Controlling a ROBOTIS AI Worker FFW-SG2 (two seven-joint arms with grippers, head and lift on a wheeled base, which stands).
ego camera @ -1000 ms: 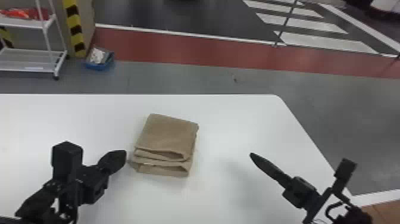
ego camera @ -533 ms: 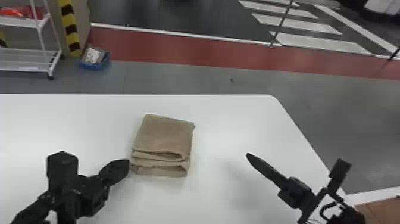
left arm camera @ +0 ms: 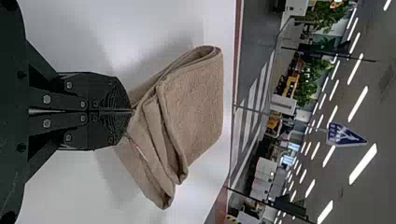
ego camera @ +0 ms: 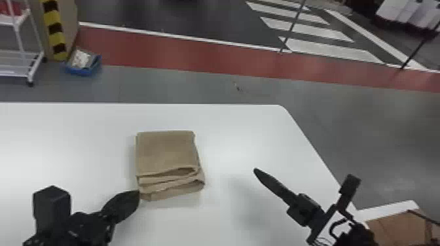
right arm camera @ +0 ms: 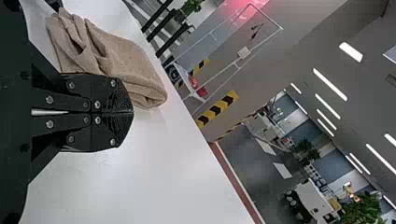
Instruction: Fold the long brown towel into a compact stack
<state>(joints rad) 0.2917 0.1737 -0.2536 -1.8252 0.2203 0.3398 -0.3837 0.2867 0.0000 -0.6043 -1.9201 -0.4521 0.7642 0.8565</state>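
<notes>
White counter [ego camera: 235,131] held the folded towel [ego camera: 167,152]; the left tool [ego camera: 137,193], pressed together, was at its near corner; the right tool [ego camera: 256,170], also closed, was apart

Ceiling strip lights [left arm camera: 363,164] glow bright, while soft shadows and a pale sheen lie across the white table [ego camera: 65,131]

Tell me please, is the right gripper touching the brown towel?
Apart. The head view shows a strip of white table between the right gripper and the towel.
</notes>
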